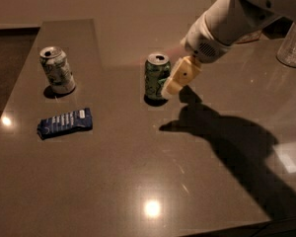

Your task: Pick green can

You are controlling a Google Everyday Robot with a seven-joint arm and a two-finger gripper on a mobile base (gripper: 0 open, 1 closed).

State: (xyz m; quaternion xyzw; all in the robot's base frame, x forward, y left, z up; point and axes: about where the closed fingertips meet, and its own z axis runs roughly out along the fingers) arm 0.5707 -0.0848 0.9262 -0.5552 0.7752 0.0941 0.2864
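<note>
The green can [156, 77] stands upright near the middle of the brown table [138, 181], green all over with lighter markings and a silver top. My gripper [173, 83] reaches in from the upper right on a white arm. Its cream fingers [180, 75] are right beside the can's right side, at about the height of the can's top, and seem to touch it or nearly so.
A mostly white can with green print [57, 70] stands at the left. A dark blue snack packet [65, 123] lies flat in front of it. A clear glass [292, 46] stands at the far right edge. The arm's shadow [227, 137] falls across the right half.
</note>
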